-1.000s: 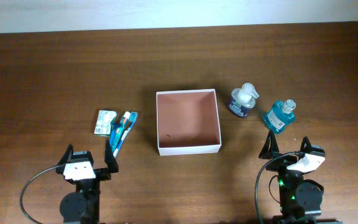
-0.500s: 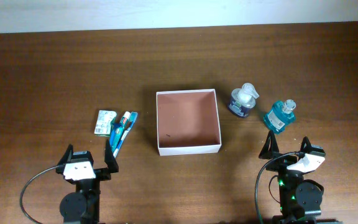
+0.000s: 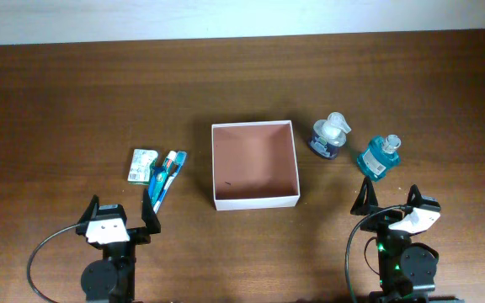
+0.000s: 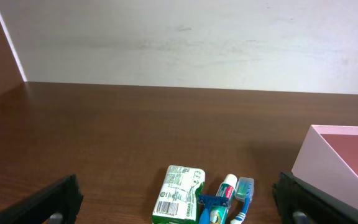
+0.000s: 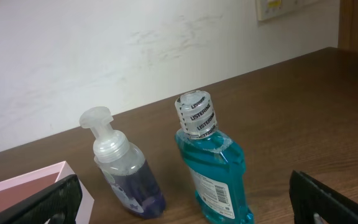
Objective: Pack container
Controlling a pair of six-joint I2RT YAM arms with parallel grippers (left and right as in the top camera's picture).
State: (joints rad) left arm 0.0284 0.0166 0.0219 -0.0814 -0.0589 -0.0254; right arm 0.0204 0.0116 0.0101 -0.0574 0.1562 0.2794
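Observation:
The container (image 3: 255,202), a square shallow box with white walls and a reddish-brown floor, sits empty at the table's middle; its corner shows in the left wrist view (image 4: 328,158) and the right wrist view (image 5: 36,180). A green soap packet (image 3: 143,165) (image 4: 179,193), a toothpaste tube (image 4: 225,190) and a blue toothbrush (image 3: 165,177) (image 4: 242,193) lie left of it. A purple pump bottle (image 3: 328,137) (image 5: 126,171) and a blue mouthwash bottle (image 3: 379,156) (image 5: 213,168) stand right of it. My left gripper (image 3: 122,215) (image 4: 179,205) is open, near the front edge in front of the toiletries. My right gripper (image 3: 390,200) (image 5: 185,205) is open, just in front of the bottles.
The dark wooden table (image 3: 74,93) runs back to a white wall (image 3: 226,17). A wall outlet (image 5: 278,6) shows at the top of the right wrist view.

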